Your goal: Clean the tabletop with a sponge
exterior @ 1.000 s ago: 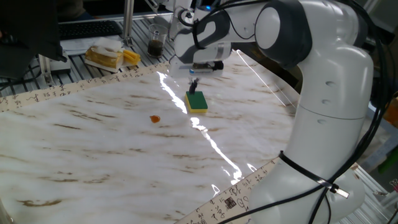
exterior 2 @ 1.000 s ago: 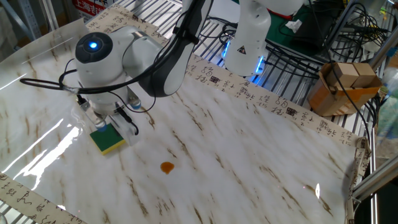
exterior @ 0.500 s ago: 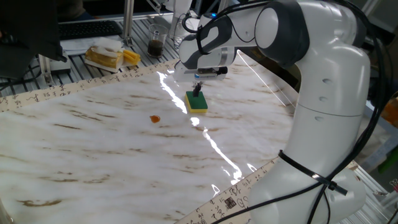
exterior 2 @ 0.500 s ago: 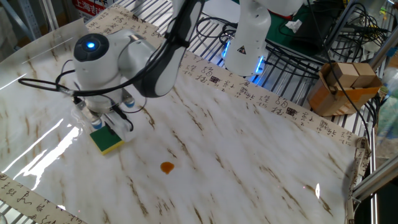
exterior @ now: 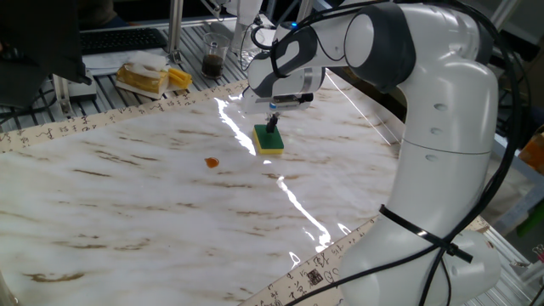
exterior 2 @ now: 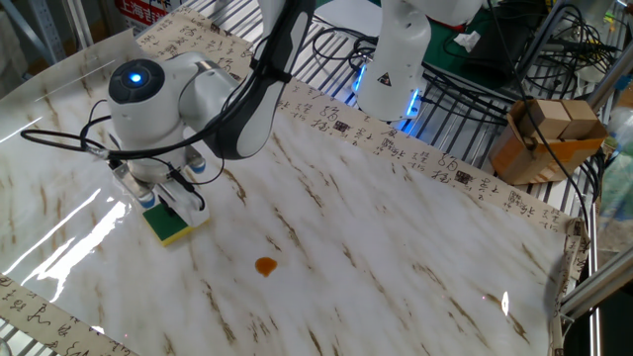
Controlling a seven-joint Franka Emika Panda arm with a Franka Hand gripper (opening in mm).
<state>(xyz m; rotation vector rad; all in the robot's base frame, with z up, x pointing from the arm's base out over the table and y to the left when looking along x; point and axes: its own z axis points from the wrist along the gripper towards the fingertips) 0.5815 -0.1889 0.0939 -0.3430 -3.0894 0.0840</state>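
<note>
Reaching down over the far side of the tabletop (exterior: 153, 221), a white robot arm holds its gripper (exterior: 273, 121) right at the sponge (exterior: 269, 140). The sponge lies flat on the marble-patterned sheet, green side up and yellow foam below, beside a bright streak of reflected light. In the other fixed view the gripper (exterior 2: 163, 198) sits low over the sponge (exterior 2: 174, 224), with its fingers shut together. The shut fingers appear to be touching or nearly touching the top of the block, though neither view shows clearly whether they press on it.

A small orange spot (exterior: 211, 161) sits on the sheet, well apart from the sponge, toward the middle of the table; it shows again in the other fixed view (exterior 2: 265, 265). Beyond the printed beige border, a wrapped pale yellow lump (exterior: 144, 78) rests on the slatted bench, clear of the work.

Judging from this, the step in hand is taking hold of the sponge. To do it well, the fingers should open, go low enough to catch the foam sides, stay centred across the block, and close gently so the foam is gripped without folding. A level hold would let the sponge meet the sheet evenly when it is drawn toward the orange spot.
</note>
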